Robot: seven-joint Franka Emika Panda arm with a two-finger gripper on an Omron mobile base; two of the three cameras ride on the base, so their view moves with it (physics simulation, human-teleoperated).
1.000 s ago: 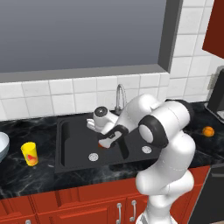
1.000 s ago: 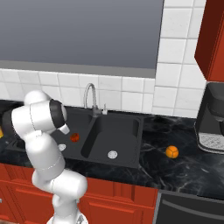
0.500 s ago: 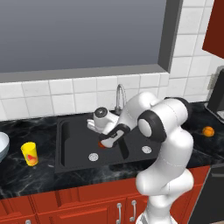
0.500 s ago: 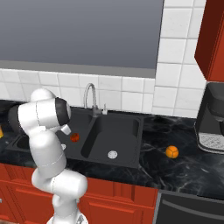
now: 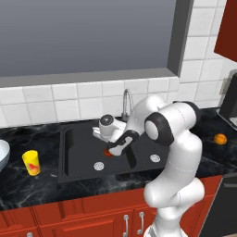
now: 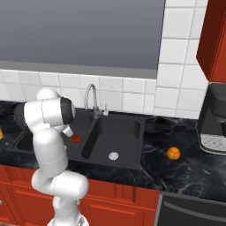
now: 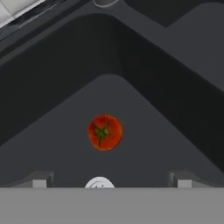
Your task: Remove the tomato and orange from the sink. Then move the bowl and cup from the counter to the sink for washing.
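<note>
Sink [image 7: 144, 78]: tomato [image 7: 105, 132] below open jaws.

The tomato [image 7: 105, 132] lies in the left basin of the sink [image 5: 69, 139], beside its drain [image 5: 98, 165]. The tool [image 5: 115, 149] hangs above it. On the counter [image 5: 28, 190] left of the sink stands the cup [image 5: 31, 162], the bowl [image 5: 3, 155] at the left edge behind it. The orange [image 6: 173, 153] lies right of the sink.
</note>
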